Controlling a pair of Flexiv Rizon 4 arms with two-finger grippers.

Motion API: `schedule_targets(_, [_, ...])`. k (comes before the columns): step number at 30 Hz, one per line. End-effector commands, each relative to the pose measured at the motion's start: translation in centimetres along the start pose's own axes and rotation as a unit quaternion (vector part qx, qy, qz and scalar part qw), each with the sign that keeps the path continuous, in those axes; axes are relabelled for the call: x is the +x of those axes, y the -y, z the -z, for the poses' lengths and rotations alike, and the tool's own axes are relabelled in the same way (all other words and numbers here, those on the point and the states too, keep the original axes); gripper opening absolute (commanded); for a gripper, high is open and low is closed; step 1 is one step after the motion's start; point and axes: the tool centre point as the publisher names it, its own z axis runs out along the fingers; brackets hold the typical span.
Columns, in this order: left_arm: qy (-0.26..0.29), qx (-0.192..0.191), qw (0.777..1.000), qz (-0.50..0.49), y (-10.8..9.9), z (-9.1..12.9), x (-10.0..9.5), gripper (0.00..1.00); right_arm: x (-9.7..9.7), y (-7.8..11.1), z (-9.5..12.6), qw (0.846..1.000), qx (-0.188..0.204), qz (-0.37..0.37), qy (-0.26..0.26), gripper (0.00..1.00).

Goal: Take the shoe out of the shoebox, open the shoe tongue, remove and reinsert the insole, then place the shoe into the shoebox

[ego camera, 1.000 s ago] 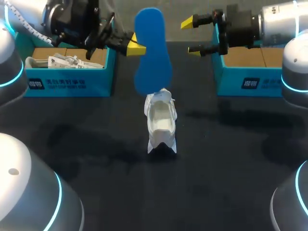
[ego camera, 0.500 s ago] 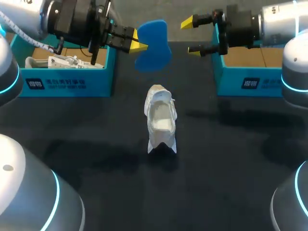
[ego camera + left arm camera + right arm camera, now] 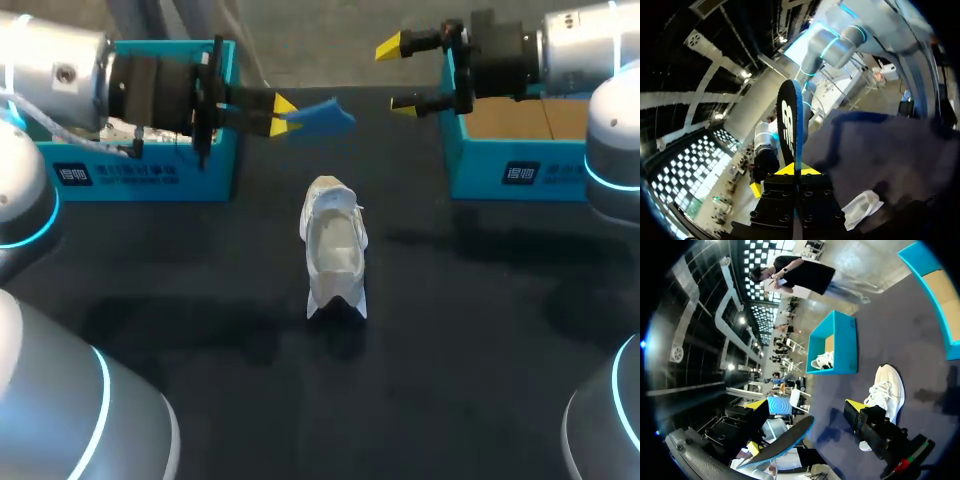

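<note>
A white shoe [image 3: 335, 250] stands alone on the dark table, its opening facing up. My left gripper [image 3: 280, 112] is shut on a blue insole [image 3: 325, 118], held in the air beyond the shoe and seen almost edge-on. In the left wrist view the insole [image 3: 790, 120] sticks out straight ahead from between the yellow tips of the left gripper [image 3: 797, 170], and the shoe [image 3: 862, 205] lies below. My right gripper [image 3: 396, 75] hangs open at the back right, with nothing in it. From the right wrist view, the right gripper [image 3: 807, 405] faces the insole [image 3: 782, 440] and the shoe [image 3: 885, 390].
A teal shoebox [image 3: 150, 170] stands at the back left and holds a second white shoe [image 3: 822, 360]. Another teal shoebox [image 3: 510, 150] stands at the back right under my right arm. The table is dark cloth.
My left wrist has turned, bringing the insole from upright and broadside to nearly flat and edge-on, clear of the shoe. The right arm and the shoe have not moved.
</note>
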Motion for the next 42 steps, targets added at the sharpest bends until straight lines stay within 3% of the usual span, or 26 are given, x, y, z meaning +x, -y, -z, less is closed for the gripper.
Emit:
schedule_targets(1, [-0.005,-0.014,0.989,-0.144,-2.4,-0.8,0.4,0.0,0.0,0.0,-0.1,1.0,-0.001,0.0,0.001,1.0])
schedule_targets(6, [-0.014,-0.03,0.965,-0.259,-4.7,-1.1,0.6,0.0,0.0,0.0,-0.1,1.0,-0.001,0.0,0.001,1.0])
schedule_targets(7, [-0.016,-0.034,0.952,-0.303,-5.5,-1.1,0.7,0.0,0.0,0.0,-0.1,1.0,-0.001,0.0,0.001,1.0])
schedule_targets(19, [0.019,-0.041,0.9,-0.433,-9.0,-1.5,-0.6,0.0,0.0,0.0,-0.1,1.0,0.002,-0.002,-0.005,1.0])
schedule_targets(27, [0.028,-0.038,0.905,-0.422,-9.8,-2.0,-1.4,0.0,-0.3,0.3,-1.0,0.999,0.024,-0.017,-0.017,1.0])
schedule_targets(39, [0.033,-0.033,0.914,-0.404,-10.8,-4.4,-1.8,0.0,1.4,1.7,-3.4,0.999,0.048,0.003,-0.027,0.99])
schedule_targets(41, [0.032,-0.033,0.914,-0.404,-11.0,-4.7,-1.8,0.0,1.5,1.9,-3.5,0.998,0.048,0.005,-0.026,0.82])
schedule_targets(42, [0.032,-0.033,0.914,-0.403,-11.1,-4.8,-1.8,0.0,1.5,2.0,-3.5,0.999,0.048,0.006,-0.022,0.66])
